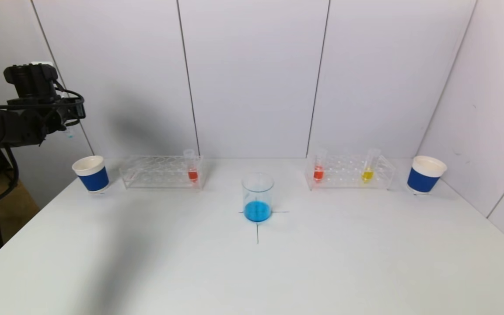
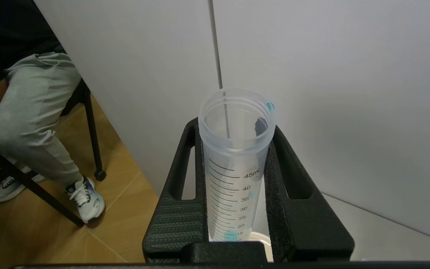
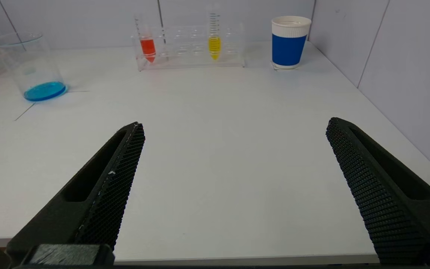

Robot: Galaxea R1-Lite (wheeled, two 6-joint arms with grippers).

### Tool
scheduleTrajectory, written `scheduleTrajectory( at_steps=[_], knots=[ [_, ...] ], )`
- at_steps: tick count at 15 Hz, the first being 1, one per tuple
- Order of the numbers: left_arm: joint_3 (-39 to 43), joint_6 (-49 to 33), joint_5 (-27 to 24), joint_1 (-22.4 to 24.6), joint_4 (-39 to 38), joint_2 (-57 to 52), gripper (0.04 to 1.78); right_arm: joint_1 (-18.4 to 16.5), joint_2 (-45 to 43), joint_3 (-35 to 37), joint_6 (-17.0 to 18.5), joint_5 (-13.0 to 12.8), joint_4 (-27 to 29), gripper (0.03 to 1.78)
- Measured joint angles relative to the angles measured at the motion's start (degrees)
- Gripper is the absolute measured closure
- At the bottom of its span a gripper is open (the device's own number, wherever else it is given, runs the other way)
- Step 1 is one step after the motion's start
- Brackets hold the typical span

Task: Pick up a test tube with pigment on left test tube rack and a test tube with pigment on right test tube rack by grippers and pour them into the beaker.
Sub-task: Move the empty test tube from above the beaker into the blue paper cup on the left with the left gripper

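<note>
I am clamping my left gripper (image 2: pixel 233 179) on a near-empty test tube (image 2: pixel 235 164) graduated up to "45ml", high above the blue cup (image 1: pixel 91 173) at the table's (image 1: pixel 252 271) far-left edge, while my right gripper (image 3: pixel 233 186) is hanging wide open over bare near-right tabletop, the beaker (image 1: pixel 257 197) sitting centre.

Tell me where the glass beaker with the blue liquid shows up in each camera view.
Head view: the beaker stands mid-table on a drawn cross, between the two racks.
Left wrist view: not in it.
Right wrist view: the beaker is near the far edge of the picture.
Shared landmark: the right rack's yellow tube.
</note>
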Motion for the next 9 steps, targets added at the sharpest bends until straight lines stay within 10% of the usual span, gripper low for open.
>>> scheduleTrajectory(
  at_steps=[9],
  knots=[
    [13.9,0.1,-0.9,-0.4,-13.1,1.7,1.37,0.0,0.0,0.0,0.0,0.0,0.0,0.04]
  ],
)
